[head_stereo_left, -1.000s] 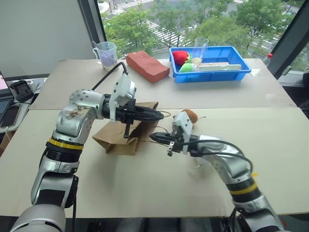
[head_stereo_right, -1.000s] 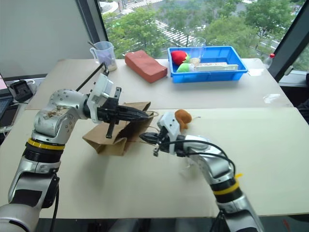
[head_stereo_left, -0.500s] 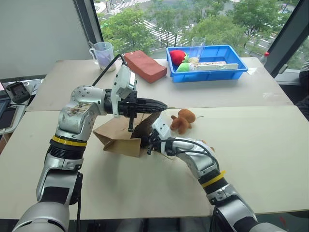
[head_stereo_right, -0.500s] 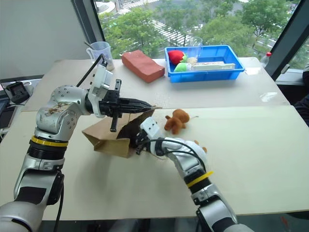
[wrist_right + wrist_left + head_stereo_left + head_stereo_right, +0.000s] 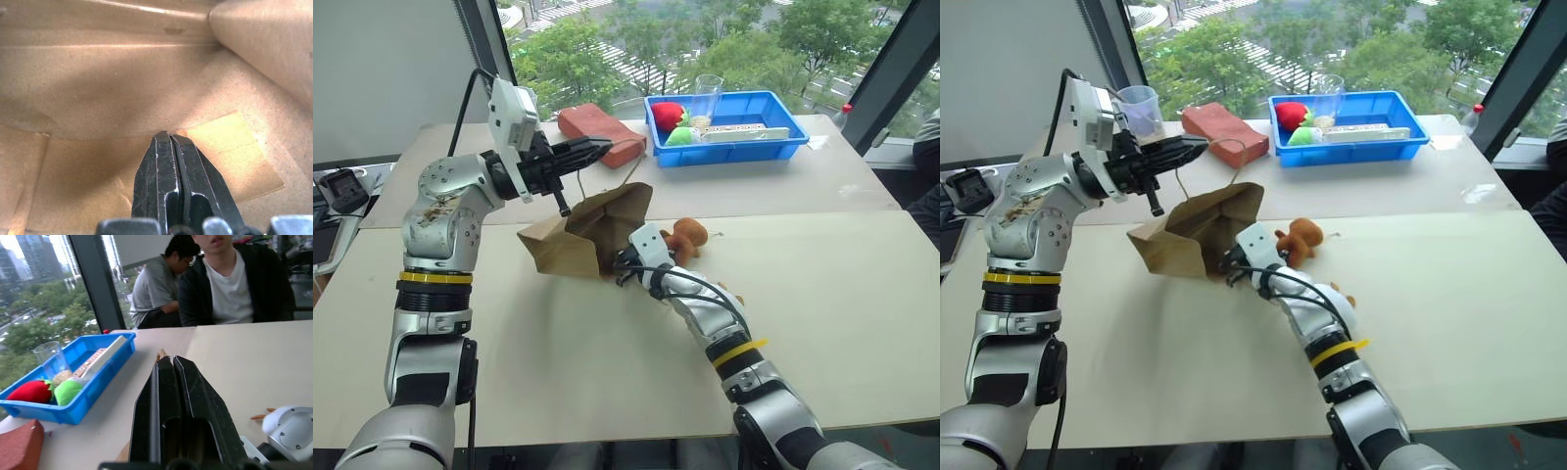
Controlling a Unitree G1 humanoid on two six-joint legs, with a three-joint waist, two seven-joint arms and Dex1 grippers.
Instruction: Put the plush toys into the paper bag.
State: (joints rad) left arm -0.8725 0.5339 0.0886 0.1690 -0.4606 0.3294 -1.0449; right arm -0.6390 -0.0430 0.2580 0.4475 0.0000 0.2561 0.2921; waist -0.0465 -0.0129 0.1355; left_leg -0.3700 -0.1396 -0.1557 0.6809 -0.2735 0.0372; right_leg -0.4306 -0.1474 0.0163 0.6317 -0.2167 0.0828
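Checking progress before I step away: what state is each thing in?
Brown kraft paper bag: on its side, mouth raised open by its handle.
Left end effector: shut on the handle.
Right end effector: shut, inside the bag.
Fuzzy reddish-brown plush toy: on the table, outside the bag.
Clear plastic cup: upright.

Paper bags: one, a brown kraft paper bag [image 5: 592,230] with a thin loop handle.
Plush toys: one reddish-brown plush animal [image 5: 685,235] on the table; a small bit of brown fuzz shows further right behind the right arm, too hidden to count.
Brick-shaped blocks: one reddish-brown block [image 5: 599,132].
Blue trays: one blue plastic tray [image 5: 819,144].
Strawberry-like soft items in the tray: two, one red [image 5: 667,115] and one green [image 5: 679,135].
Clear cups: two, one measuring cup [image 5: 1139,106] at the table's far left and one clear tumbler [image 5: 708,91] in the tray.
People: two people [image 5: 230,281] seated beyond the table.
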